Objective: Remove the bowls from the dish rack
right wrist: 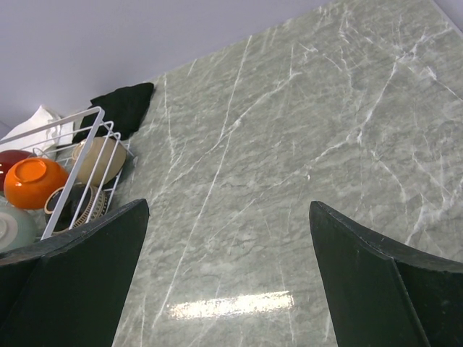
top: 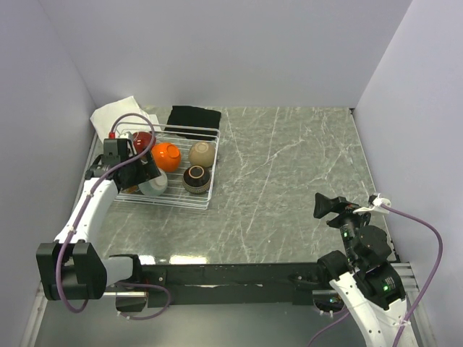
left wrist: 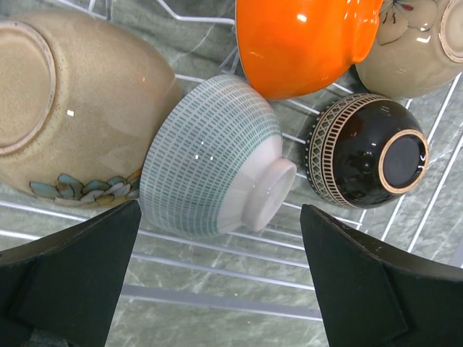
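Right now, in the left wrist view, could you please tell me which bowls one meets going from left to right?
In order: tan bowl → teal bowl → orange bowl → dark bowl → beige bowl.

The white wire dish rack [top: 214,170] holds the dark red bowl [top: 142,139], orange bowl [top: 167,156], beige bowl [top: 203,152], dark brown bowl [left wrist: 362,153], teal bowl [left wrist: 213,159] and tan bowl [left wrist: 79,108], tipped over.

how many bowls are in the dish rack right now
6, all in the dish rack: dark red bowl far left, orange bowl beside it, beige bowl far right, dark brown bowl near right, pale teal bowl and tan-brown bowl near left under the left gripper.
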`<control>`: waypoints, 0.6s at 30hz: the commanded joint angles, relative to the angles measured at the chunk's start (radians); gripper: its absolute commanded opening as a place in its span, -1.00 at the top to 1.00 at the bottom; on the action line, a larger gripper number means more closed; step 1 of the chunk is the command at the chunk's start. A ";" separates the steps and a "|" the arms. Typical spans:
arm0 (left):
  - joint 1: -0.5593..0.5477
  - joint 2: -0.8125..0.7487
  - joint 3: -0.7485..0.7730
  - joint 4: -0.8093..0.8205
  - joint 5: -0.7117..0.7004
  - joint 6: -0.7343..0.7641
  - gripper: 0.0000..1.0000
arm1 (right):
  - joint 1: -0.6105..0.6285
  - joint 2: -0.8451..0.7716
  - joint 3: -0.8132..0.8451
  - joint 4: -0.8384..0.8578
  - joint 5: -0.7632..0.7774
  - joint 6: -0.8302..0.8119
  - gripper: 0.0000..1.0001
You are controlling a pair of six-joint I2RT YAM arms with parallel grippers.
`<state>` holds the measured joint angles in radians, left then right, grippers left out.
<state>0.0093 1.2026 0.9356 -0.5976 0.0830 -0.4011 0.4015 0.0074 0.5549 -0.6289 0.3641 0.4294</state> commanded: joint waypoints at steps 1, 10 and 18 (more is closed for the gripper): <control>-0.005 0.005 -0.006 0.062 0.006 0.048 -0.99 | -0.006 -0.261 -0.004 0.040 0.004 0.003 -0.99; -0.005 -0.020 -0.047 0.029 -0.038 0.027 -0.99 | -0.015 -0.264 -0.004 0.037 0.010 0.008 -0.99; -0.005 -0.075 -0.095 0.088 -0.031 -0.015 -0.99 | -0.018 -0.256 -0.007 0.043 0.007 0.006 -0.99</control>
<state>0.0086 1.1622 0.8619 -0.5789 0.0551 -0.3912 0.3920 0.0074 0.5549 -0.6289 0.3649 0.4297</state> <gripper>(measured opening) 0.995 0.996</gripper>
